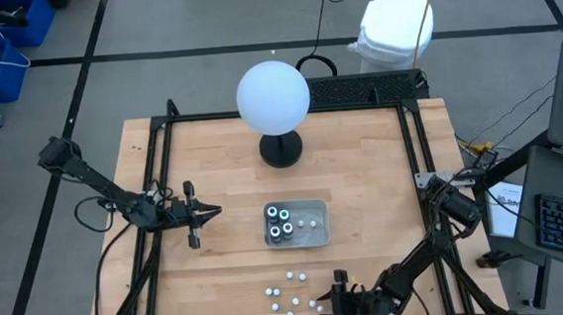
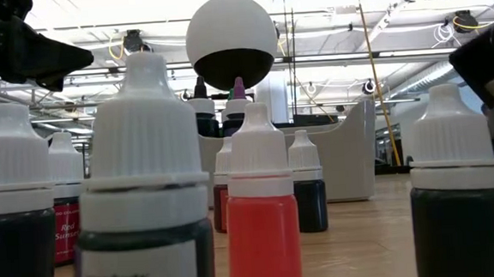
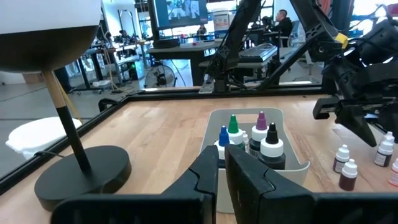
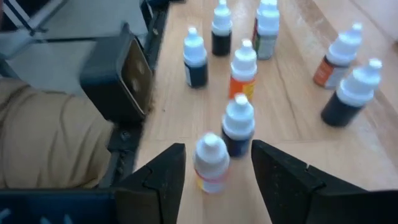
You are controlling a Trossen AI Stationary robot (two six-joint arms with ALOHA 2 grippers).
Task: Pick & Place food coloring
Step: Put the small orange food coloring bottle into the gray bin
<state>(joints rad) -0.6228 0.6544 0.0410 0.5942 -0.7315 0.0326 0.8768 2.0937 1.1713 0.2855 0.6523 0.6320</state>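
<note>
In the low view, the nearest food coloring bottles (image 2: 149, 187) are running off the bottom edge, and the label text is too blurred to read in full. In the high view, the right gripper (image 1: 340, 294) is sitting at the bottom edge, and the loose white bottles (image 1: 289, 294) beside it are too small to tell apart.

Robotics lab: monitors (image 3: 180, 11), workstations, exposed ceiling pipes (image 2: 351, 12).
</note>
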